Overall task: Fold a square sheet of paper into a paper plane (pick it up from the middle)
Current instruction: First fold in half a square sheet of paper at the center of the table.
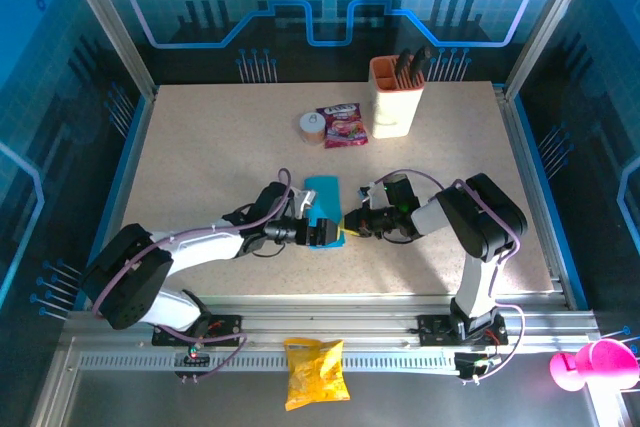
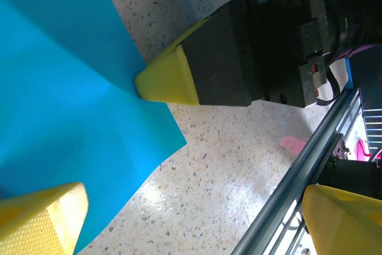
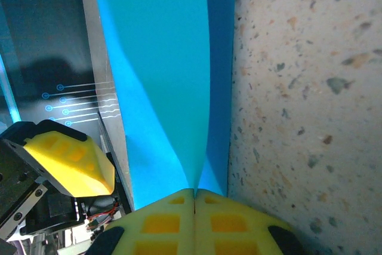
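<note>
Square sheet of thin cyan-blue paper (image 1: 322,195) lies mid-worktop between the two arms, well apart from the clutter at the far edge. Speckled beige worktop (image 1: 220,157) beneath it. From above the sheet reads as a narrow rectangle. The right wrist view shows a lighter and a darker band side by side, so it is probably doubled over. The angle is too steep to be sure.

Right pincer (image 3: 194,204): yellow tips fully closed, with the sheet's edge nipped between them. The paper rises away from the pinch in a shallow curve.

Left pincer (image 2: 190,222): spread wide, nothing in it. One yellow fingertip (image 2: 39,222) sits at the sheet's near edge. The other hangs over bare worktop toward the rail.

Step in hand, as I judge it: setting a fold, with the right pincer anchoring and the left one due to press.

To do it well:
- Hold the right clamp firm and low so the layers cannot slide.
- Check that the edges line up before applying any pressure.
- Bring the left tip down flat on the paper beside the fold.
- Stroke along the crease away from the pinch, so slack does not bunch.
- Go slowly, since paper this light will likely skate on the smooth surface.
</note>
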Robot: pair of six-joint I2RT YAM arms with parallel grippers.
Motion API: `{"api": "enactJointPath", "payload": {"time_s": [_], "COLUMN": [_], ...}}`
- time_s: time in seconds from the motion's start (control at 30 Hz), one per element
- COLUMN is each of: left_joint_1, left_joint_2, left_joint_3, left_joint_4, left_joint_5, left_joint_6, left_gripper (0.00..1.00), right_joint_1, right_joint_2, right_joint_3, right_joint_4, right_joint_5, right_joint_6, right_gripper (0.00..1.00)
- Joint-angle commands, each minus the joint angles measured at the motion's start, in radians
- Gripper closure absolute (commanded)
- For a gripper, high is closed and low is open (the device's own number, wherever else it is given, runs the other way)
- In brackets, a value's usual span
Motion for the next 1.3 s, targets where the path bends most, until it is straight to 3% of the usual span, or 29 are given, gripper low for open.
{"api": "enactJointPath", "payload": {"time_s": [0.0, 0.73, 0.83, 0.93, 1.03, 1.13, 1.27], "left_joint_1": [-0.008, -0.010, -0.010, -0.010, -0.009, -0.010, -0.010], "left_joint_2": [0.024, 0.112, 0.121, 0.137, 0.147, 0.150, 0.150], "left_joint_3": [0.017, -0.058, -0.057, -0.051, -0.051, -0.053, -0.054], "left_joint_4": [-0.022, 0.025, 0.025, 0.013, 0.020, 0.021, 0.019], "left_joint_5": [0.026, -0.041, -0.044, -0.051, -0.049, -0.049, -0.047], "left_joint_6": [0.034, 0.036, 0.038, 0.042, 0.043, 0.043, 0.045], "left_gripper": [0.07, 0.08, 0.08, 0.08, 0.09, 0.09, 0.09], "right_joint_1": [0.012, 0.009, 0.001, -0.019, -0.048, -0.059, -0.028], "right_joint_2": [0.064, 0.055, 0.013, -0.059, -0.135, -0.207, -0.272], "right_joint_3": [-0.008, 0.003, 0.011, 0.012, 0.005, 0.005, 0.029], "right_joint_4": [-0.014, -0.009, -0.048, -0.114, -0.177, -0.252, -0.334], "right_joint_5": [0.094, 0.074, 0.072, 0.083, 0.098, 0.124, 0.155], "right_joint_6": [-0.010, 0.000, -0.010, -0.034, -0.056, -0.089, -0.109], "right_gripper": [1.00, 1.00, 0.94, 0.77, 0.71, 0.73, 0.84]}}
